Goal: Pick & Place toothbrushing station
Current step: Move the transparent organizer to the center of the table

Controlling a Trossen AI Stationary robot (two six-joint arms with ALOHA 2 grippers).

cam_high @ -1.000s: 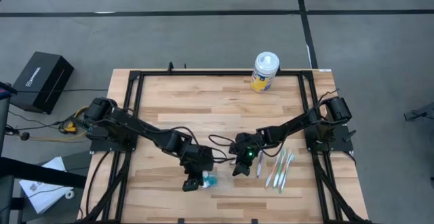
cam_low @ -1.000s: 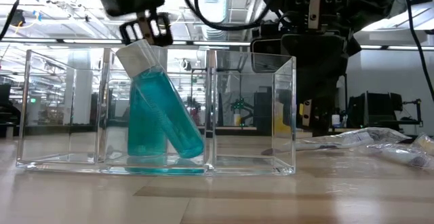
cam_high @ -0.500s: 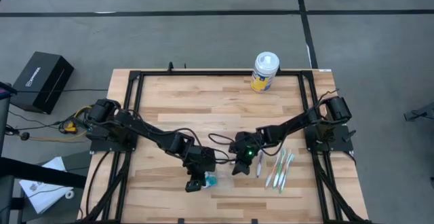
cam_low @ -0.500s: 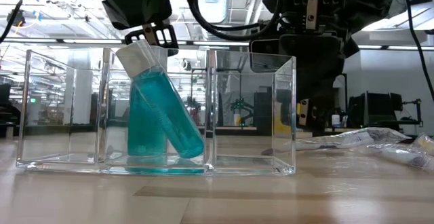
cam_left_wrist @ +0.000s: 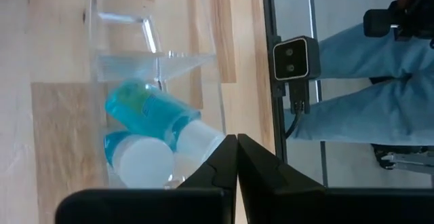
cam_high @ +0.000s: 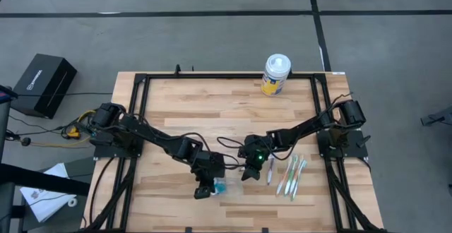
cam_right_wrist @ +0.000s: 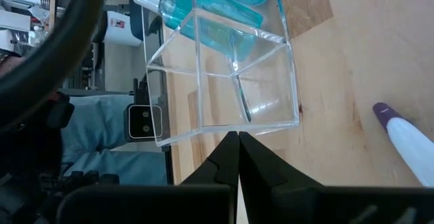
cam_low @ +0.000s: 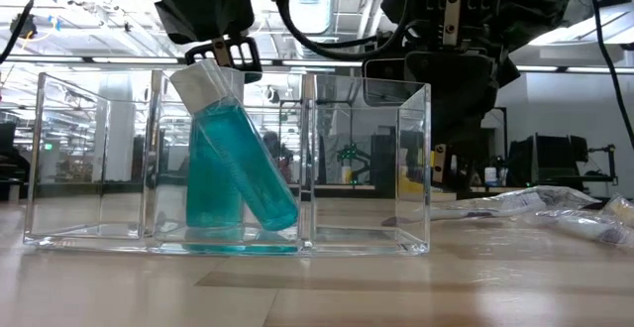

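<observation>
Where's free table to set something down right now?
Bare wood: the far half of the table, left of the white canister; also the near-left corner. Crowded along the near edge: left gripper, clear organizer, right gripper, toothbrushes.

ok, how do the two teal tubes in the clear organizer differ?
The front tube leans, its white cap up at the rim; the back tube stands upright. The front tube shows whole; the back tube is partly hidden behind it. Both are teal, in the clear organizer's middle compartment.
</observation>
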